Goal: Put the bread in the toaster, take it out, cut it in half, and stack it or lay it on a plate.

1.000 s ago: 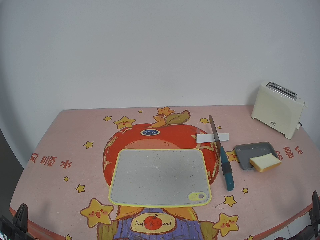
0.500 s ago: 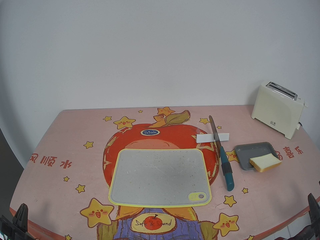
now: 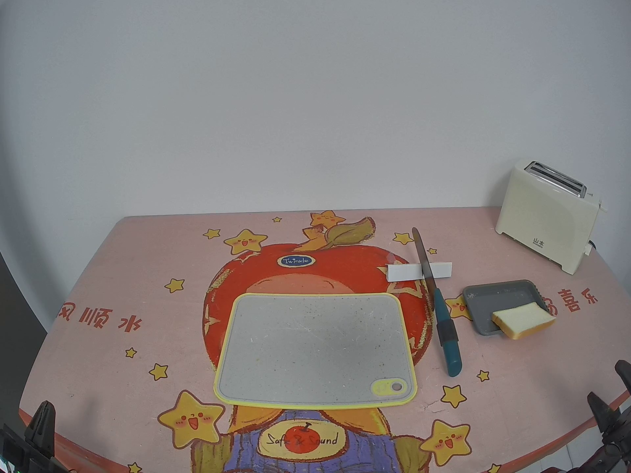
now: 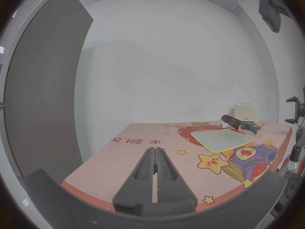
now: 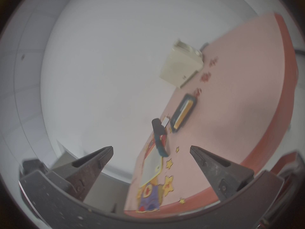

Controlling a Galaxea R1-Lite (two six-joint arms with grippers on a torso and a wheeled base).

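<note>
**A:** Which step is in hand?

**B:** Fetching the bread (image 3: 524,320), I'd judge. It lies on the grey plate (image 3: 490,295) at the right of the head view, one end overhanging the rim. The toaster (image 3: 547,215) stands above it, at the right edge of the frame.

**A:** How should it be done?

**B:** Approach the overhanging end and pinch lightly across the slice's thickness, since soft crumb probably crushes easily. Then turn it on edge to match the toaster's slots. Stay off the knife (image 3: 442,323), which lies just left of the plate.

**A:** And the arms?

**B:** The right gripper (image 3: 606,379) sits in the lower right corner, off the table's near edge. Its jaws are spread wide and hold nothing. The left gripper (image 4: 155,150) is in the lower left corner, its jaws pressed together and empty.
</note>
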